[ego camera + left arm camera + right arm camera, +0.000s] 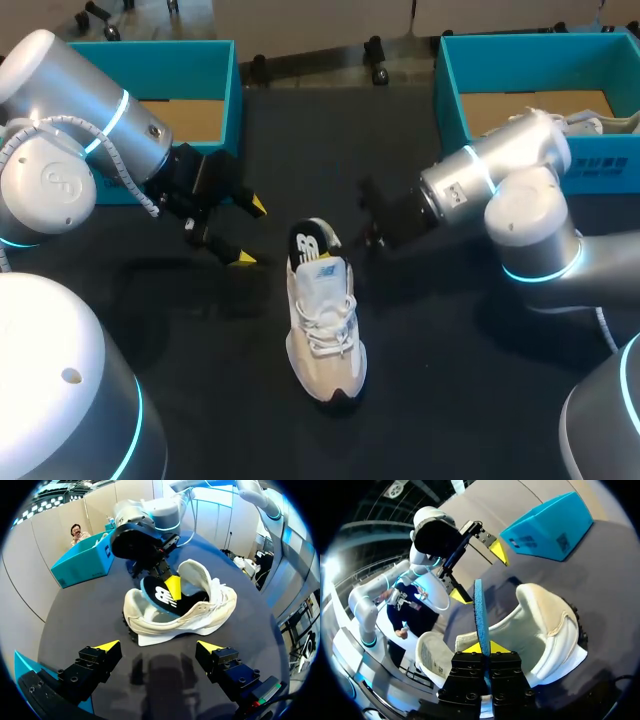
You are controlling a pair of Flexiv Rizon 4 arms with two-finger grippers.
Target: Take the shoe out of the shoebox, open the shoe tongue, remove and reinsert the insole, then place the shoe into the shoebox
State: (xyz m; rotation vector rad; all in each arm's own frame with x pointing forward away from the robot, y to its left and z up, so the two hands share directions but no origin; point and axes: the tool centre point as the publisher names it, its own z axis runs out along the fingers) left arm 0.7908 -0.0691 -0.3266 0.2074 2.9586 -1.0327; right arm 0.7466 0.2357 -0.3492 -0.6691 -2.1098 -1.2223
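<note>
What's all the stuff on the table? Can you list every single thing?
shoe: one, white, middle of the table.
insole: one, black and blue, sticking up out of the shoe's heel end.
left shoebox: one, teal, far left corner.
right shoebox: one, teal, far right corner.
white thing: one, inside the right shoebox, too hidden to name.
table: one, dark.
left end effector: yellow tips, open, beside the shoe, not touching.
right end effector: yellow tips, shut on the insole.
</note>
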